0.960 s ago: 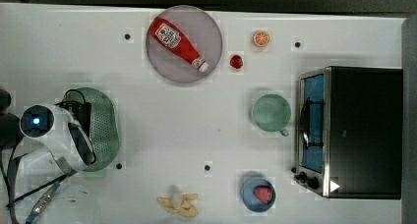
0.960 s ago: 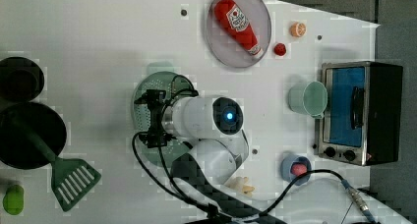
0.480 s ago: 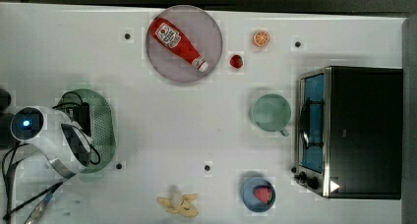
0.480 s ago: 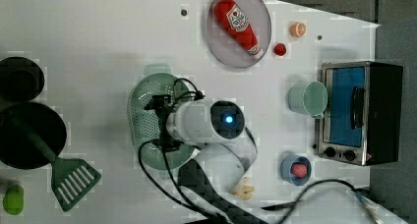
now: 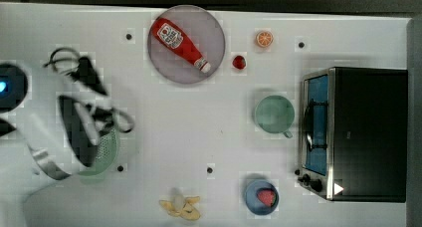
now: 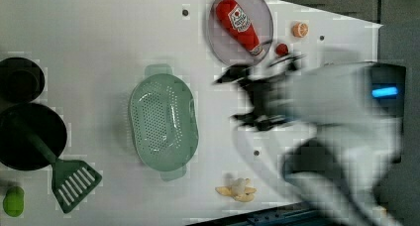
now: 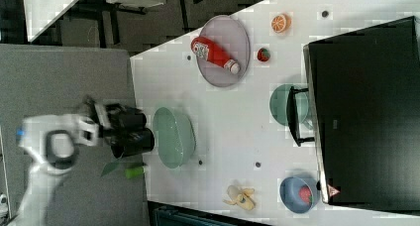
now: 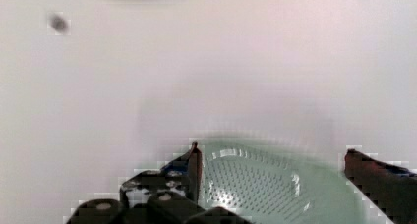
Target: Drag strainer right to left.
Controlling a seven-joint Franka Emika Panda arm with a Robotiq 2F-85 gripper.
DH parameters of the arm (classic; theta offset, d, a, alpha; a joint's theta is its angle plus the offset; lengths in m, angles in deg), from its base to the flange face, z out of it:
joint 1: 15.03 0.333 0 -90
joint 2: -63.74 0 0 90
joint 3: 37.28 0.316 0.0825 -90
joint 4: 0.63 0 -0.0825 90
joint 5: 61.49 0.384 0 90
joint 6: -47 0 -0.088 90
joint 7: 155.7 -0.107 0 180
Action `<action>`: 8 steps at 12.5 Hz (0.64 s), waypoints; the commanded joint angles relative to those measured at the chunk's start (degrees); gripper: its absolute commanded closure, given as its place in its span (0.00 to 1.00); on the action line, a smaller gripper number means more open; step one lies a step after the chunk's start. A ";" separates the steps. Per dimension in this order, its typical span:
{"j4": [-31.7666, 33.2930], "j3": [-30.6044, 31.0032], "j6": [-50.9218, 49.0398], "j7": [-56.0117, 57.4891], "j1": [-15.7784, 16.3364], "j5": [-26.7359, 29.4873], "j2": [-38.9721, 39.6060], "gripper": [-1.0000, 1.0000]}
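The pale mint-green oval plastic strainer [image 6: 163,119] with its grid of small holes lies flat on the white table [image 5: 164,132], hollow side up. In the left view it sits well apart from the grey round plate [image 6: 241,25] carrying the red ketchup bottle [image 6: 239,19], toward the left view's lower left of that plate. A dark green slotted spatula [image 6: 69,179] and a black round pot [image 6: 29,137] stand beyond the strainer, farther still from the plate.

In the wrist view the gripper [image 8: 270,160] is released: its two dark fingers [image 8: 194,167] stand wide apart above the strainer [image 8: 265,184], neither touching it. The white arm is blurred in the left view; in the right view the gripper [image 7: 126,132] hangs just beside the strainer's [image 7: 173,137] far edge from the plate [image 7: 223,50].

The round green cup [image 5: 273,114] stands near the black toaster oven [image 5: 356,132], well apart from the plate [image 5: 185,44] in the top view. A peeled banana [image 5: 180,206] and a blue bowl [image 5: 261,197] lie along the table edge opposite the plate.
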 commanded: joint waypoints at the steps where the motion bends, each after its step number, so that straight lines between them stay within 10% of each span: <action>1: -3.43 -11.48 -9.30 26.04 -6.09 -0.31 -8.90 0.00; 8: -4.05 -23.70 -17.71 43.29 -6.80 -9.73 -16.90 0.00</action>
